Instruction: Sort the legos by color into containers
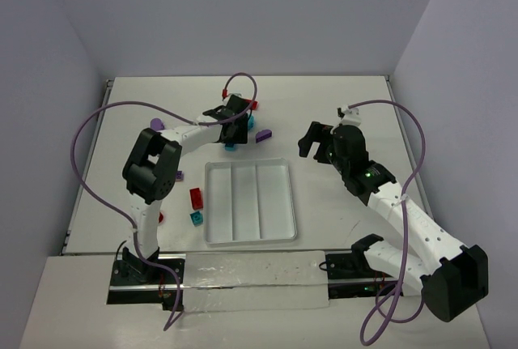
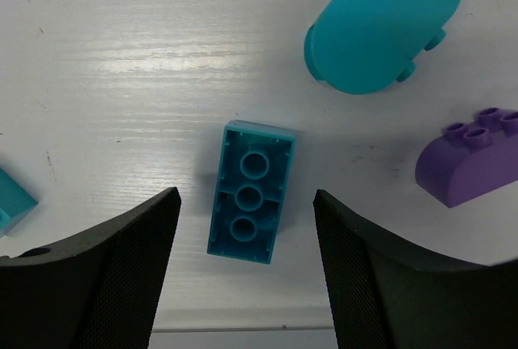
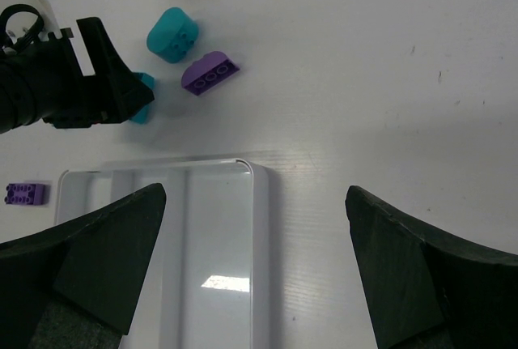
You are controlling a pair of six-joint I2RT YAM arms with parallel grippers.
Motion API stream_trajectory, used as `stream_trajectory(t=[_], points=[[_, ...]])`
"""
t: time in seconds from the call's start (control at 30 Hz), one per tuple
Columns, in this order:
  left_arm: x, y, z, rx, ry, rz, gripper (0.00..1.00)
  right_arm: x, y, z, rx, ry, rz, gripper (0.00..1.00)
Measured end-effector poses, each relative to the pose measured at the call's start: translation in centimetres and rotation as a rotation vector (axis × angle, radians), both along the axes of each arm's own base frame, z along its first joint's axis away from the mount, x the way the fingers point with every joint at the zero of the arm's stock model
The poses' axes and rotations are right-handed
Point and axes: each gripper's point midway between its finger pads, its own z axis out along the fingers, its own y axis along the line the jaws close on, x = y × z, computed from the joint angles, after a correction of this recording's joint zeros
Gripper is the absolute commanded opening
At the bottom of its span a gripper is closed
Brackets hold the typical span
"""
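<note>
teal brick (image 2: 249, 193), hollows up, lengthwise inside open left claw (image 2: 245, 199)

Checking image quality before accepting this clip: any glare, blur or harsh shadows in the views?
Top external: even light, sharp, soft shadows. Left wrist: streaky glare on the table, centre teal brick sharp. Right wrist: small bright reflection in the tray, near fingers slightly blurred.
</note>
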Motion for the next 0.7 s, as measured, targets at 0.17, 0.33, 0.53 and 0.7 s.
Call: stream_trajectory(t=[0.17, 0.33, 0.53, 0.7], points=[[0.0, 0.2, -0.4, 0.015, 0.002, 0.002, 0.67, 0.0, 0.1, -0.1, 0.001, 0.004, 0.002, 1.00], [0.2, 0.2, -1.4, 0.033, 0.016, -0.005, 0.45, 0.1, 0.2, -0.7, -0.001, 0.022, 0.007, 1.00], [0.6, 0.2, -1.1, 0.038, 0.005, -0.005, 0.04, 0.1, 0.3, -0.7, -0.002, 0.024, 0.007, 1.00], [0.1, 0.4, 0.3, 0.035, -0.006, -0.003, 0.00, 0.1, 0.2, -0.7, -0.002, 0.024, 0.007, 1.00]])
